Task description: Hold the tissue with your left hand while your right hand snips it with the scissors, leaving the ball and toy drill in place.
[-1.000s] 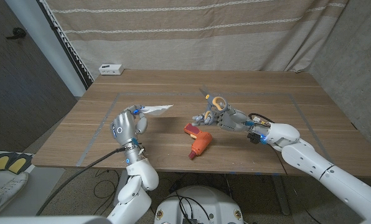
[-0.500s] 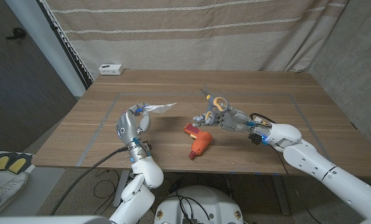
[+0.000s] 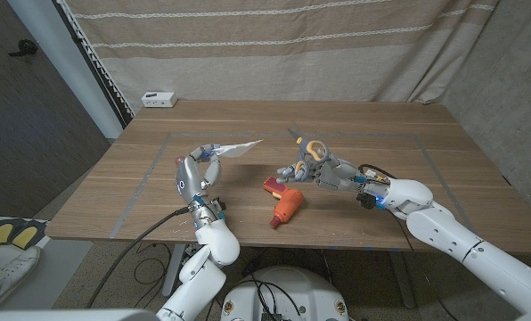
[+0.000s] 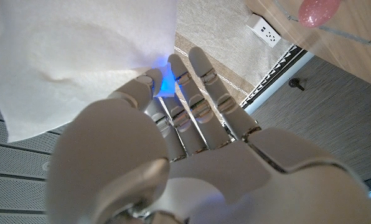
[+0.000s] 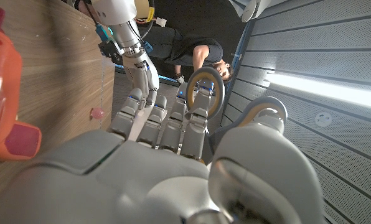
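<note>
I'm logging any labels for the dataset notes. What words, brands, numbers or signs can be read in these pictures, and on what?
None can be read.
The white box at the table's far edge: any marking is too small to tell.
The toy drill, the scissors and the tissue: no print shows.

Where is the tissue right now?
In the head view the tissue is held up above the table's left half by the left hand, left of the toy drill.
</note>
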